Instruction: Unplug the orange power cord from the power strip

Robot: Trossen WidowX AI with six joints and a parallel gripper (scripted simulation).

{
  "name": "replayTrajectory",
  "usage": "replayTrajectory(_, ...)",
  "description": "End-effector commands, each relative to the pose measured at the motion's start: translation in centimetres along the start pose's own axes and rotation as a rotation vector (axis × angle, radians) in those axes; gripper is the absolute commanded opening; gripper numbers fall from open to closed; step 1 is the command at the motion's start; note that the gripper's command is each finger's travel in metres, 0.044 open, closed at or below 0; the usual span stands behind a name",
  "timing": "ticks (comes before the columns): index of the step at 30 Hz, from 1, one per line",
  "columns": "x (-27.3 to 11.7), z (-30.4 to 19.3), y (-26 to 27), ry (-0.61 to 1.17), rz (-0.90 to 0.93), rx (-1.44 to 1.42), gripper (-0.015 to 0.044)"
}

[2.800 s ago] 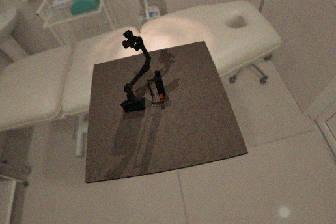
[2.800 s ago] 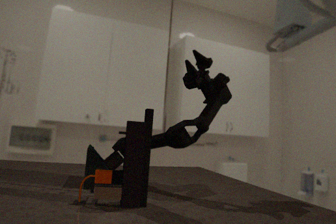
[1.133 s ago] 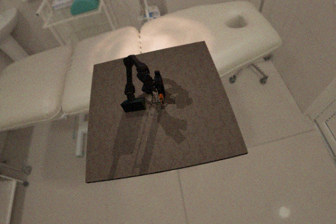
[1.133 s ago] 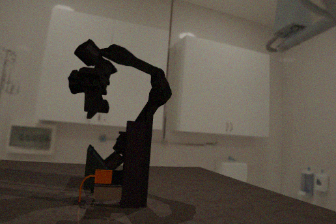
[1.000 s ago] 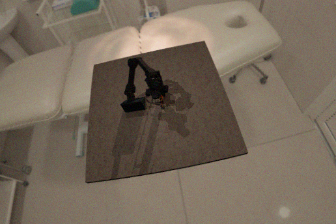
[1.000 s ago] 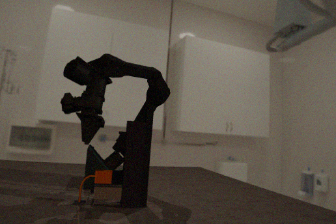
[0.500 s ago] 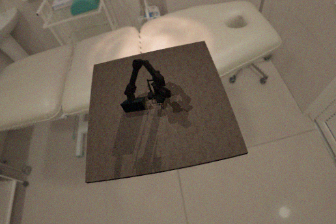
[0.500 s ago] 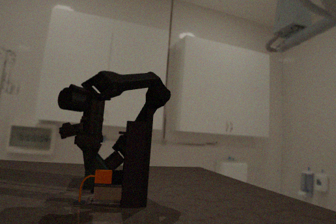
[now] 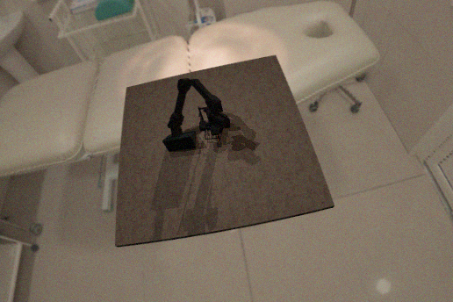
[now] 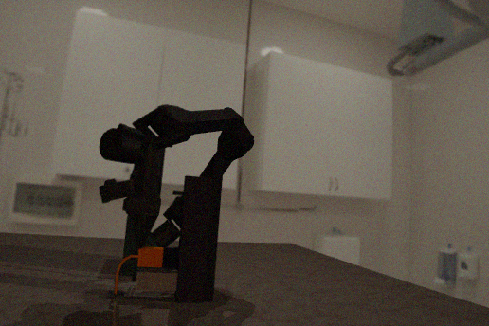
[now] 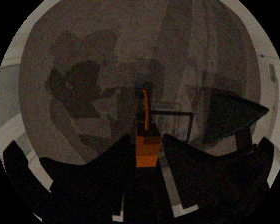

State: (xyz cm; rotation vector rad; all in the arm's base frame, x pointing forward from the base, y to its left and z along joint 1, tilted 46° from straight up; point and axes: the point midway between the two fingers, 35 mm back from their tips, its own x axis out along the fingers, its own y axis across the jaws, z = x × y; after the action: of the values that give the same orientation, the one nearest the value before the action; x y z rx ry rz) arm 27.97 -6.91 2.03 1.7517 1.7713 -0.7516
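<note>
The gripper [image 11: 145, 185] points down at the orange plug [image 11: 147, 151], low in the wrist view's centre. Its fingers stand partly apart, gripping nothing. The plug sits on the power strip [image 10: 156, 280].

A dark, square tabletop [image 9: 263, 172] with a brownish grain carries everything here. The arm's black base [image 9: 179, 141] sits on it toward the middle. Just beside the base stands the dark power strip [image 10: 156, 281], upright on the surface, with the orange power cord [image 10: 119, 268] curving down to touch the tabletop.
</note>
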Motion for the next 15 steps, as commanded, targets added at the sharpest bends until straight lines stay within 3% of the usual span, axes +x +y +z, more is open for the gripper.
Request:
replayTrajectory(1, 0.16, -0.72, -0.19, 0.008, -0.003, 0.007, 0.016)
replayTrajectory(15, 1.12, -1.14, -0.22, 0.009, -0.003, 0.007, 0.016)
